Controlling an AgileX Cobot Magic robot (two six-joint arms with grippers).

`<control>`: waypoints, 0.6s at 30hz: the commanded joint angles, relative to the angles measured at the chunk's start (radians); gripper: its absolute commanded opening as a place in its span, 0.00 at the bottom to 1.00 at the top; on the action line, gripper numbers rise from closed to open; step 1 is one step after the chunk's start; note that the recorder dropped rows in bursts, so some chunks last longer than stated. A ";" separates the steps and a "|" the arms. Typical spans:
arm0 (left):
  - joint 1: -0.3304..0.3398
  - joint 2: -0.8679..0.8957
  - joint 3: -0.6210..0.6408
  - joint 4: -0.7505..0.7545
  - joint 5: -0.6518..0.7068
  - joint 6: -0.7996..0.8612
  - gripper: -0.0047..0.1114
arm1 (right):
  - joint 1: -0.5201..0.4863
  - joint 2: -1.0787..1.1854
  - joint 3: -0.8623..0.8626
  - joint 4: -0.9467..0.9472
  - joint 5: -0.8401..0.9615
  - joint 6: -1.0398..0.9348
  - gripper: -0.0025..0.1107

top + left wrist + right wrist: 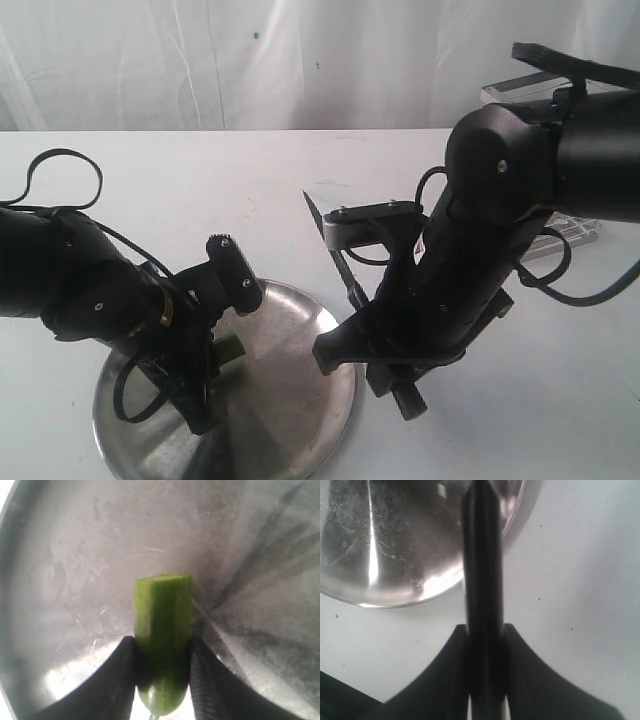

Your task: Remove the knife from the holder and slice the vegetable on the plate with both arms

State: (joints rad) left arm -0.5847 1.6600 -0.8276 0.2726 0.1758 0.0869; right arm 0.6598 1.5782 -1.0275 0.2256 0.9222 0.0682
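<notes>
The green vegetable [162, 625] lies on the steel plate [75, 555], and its far end is a flat cut face. My left gripper [162, 642] is shut on it near the rounded stem end. In the exterior view the left gripper [215, 355] is low over the left part of the plate [290, 420], and the vegetable [229, 349] shows just beside its fingers. My right gripper [483, 630] is shut on the dark knife [482, 555], which reaches over the plate's rim [395, 597]. The knife [335, 250] is raised, tip pointing up and back, above the plate's right edge in the right gripper [365, 318].
The white table [250, 190] runs back to a white curtain. Behind my right arm at the back right, bits of chrome that may be the holder [572, 232] show; most of it is hidden. The right arm's bulk hangs over the table right of the plate.
</notes>
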 commanded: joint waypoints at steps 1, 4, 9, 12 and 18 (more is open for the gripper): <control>-0.008 -0.003 0.006 -0.022 0.015 0.000 0.19 | -0.005 -0.005 -0.006 -0.006 0.007 0.005 0.02; -0.008 -0.003 0.006 -0.025 0.009 0.000 0.32 | -0.005 -0.005 -0.006 0.000 0.007 0.005 0.02; -0.008 0.003 0.006 -0.028 0.011 0.000 0.36 | -0.005 -0.005 -0.006 0.001 0.005 0.005 0.02; -0.008 0.004 0.006 -0.028 0.009 0.000 0.36 | -0.005 -0.005 -0.006 0.004 0.005 0.005 0.02; -0.008 0.004 0.006 -0.020 0.018 0.000 0.38 | -0.005 -0.005 -0.006 0.005 0.029 -0.004 0.02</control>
State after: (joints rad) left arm -0.5847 1.6615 -0.8276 0.2533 0.1776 0.0869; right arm 0.6598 1.5782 -1.0275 0.2274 0.9342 0.0682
